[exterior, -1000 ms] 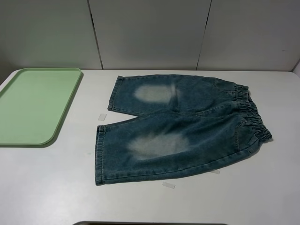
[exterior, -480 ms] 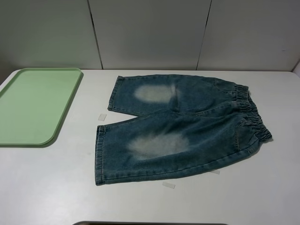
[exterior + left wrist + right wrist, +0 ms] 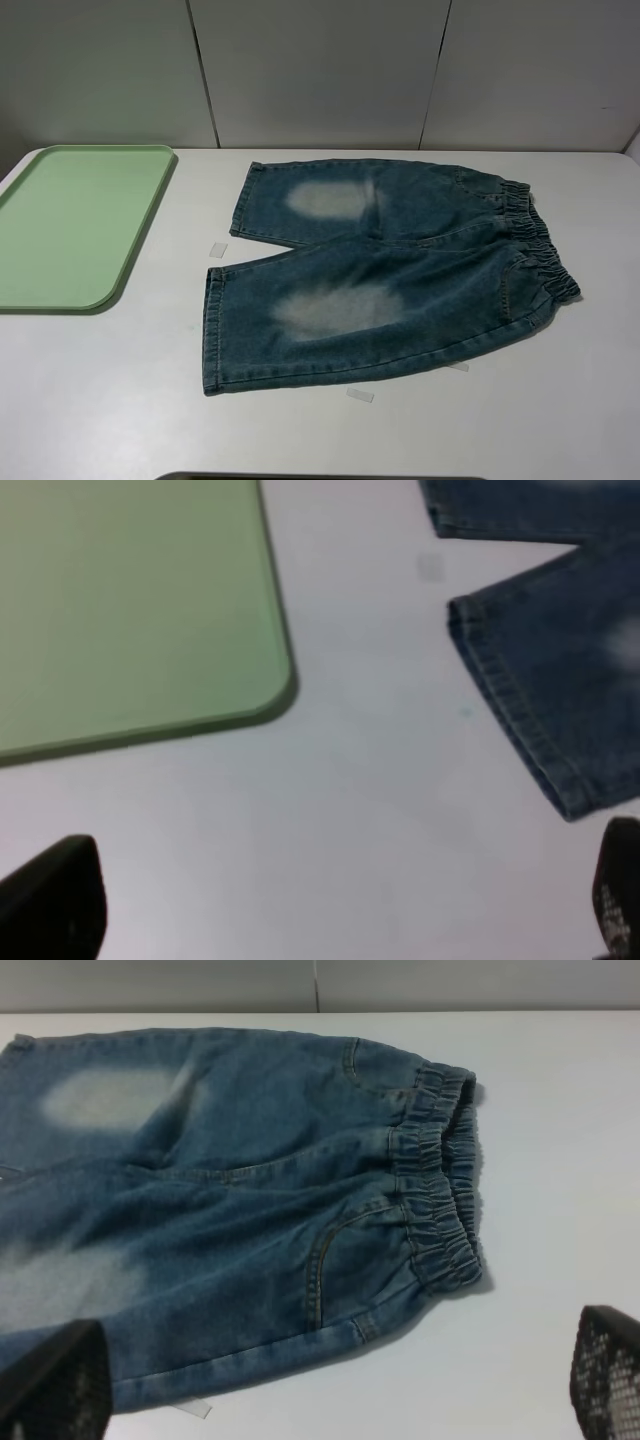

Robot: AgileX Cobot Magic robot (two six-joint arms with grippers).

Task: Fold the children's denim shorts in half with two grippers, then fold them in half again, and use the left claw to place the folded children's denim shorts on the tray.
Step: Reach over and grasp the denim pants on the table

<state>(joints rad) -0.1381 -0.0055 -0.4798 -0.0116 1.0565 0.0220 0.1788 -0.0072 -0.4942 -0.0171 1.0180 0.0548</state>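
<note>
White table (image 3: 100, 400), unfolded shorts (image 3: 390, 270) lay flat on it, waist end ahead of the right gripper (image 3: 330, 1375), leg end and green tray (image 3: 70, 225) ahead of the left gripper (image 3: 335, 895), both grippers hovered angled down over the table, fingers spread wide.

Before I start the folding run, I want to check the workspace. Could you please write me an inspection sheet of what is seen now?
Surface: white table, no stain seen.
Job's things: denim shorts lie flat and unfolded, with the waistband at the right of the high view and the leg hems toward the tray. The green tray is at the left, with nothing on it.
Clutter: small tape pieces on the table beside the shorts' edges.
Grippers: left gripper open, over bare table near a leg hem. Right gripper open, on the waistband side. Neither holds anything.
Cables: nothing seen.
Surroundings: pale wall panels behind the table.
</note>
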